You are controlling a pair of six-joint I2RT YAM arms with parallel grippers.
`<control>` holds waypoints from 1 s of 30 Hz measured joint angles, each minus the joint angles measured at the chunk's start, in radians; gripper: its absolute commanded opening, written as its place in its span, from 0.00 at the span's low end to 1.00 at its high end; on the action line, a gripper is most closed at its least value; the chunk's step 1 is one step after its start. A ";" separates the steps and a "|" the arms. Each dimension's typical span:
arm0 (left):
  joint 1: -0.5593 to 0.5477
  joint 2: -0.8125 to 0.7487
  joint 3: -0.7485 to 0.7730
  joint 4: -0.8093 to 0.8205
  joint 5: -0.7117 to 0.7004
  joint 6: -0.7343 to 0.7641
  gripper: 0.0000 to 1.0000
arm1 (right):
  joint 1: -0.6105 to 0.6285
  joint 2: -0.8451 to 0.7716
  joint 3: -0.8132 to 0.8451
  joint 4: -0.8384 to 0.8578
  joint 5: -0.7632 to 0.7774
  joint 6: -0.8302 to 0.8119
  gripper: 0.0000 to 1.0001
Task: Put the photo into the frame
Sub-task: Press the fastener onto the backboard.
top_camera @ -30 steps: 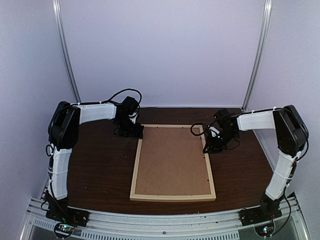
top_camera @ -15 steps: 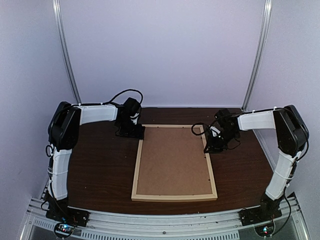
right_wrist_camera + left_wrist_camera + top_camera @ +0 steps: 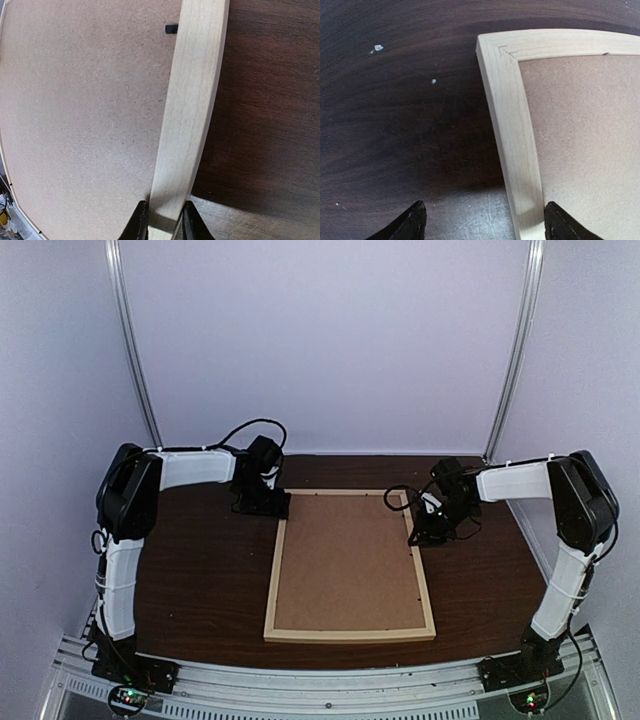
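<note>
On tbl [image 3: 200, 580], frame [image 3: 350, 635] flat, long axis near-far

a: where does the top view sit?
b: high behind the near edge of the table [image 3: 200, 580], tilted down and facing the back wall [image 3: 320, 340]. it takes in the whole table.
a: and the wrist views?
b: both close, looking down. the left shows the far left corner of the frame [image 3: 350, 634], the right runs along its right rail. all three share the frame.
</note>
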 measured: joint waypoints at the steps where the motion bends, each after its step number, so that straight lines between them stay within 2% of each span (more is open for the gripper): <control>1: -0.001 0.000 0.000 0.000 0.000 0.000 0.82 | 0.000 -0.001 -0.001 0.002 0.000 0.001 0.00; 9: -0.002 0.000 -0.003 0.007 0.002 0.000 0.84 | 0.000 -0.002 -0.003 0.005 -0.007 0.005 0.00; 16: -0.061 0.021 -0.010 0.065 0.113 0.002 0.85 | 0.000 -0.003 -0.004 0.006 -0.007 0.007 0.00; 20: -0.068 0.019 -0.018 0.072 0.112 0.000 0.85 | -0.003 -0.004 -0.005 0.005 -0.007 0.007 0.00; 25: -0.072 -0.031 -0.093 0.109 0.097 0.001 0.87 | -0.003 -0.006 -0.008 0.008 -0.007 0.007 0.00; 30: -0.080 -0.152 -0.214 0.100 0.047 0.002 0.88 | -0.003 -0.007 -0.009 0.009 -0.007 0.011 0.00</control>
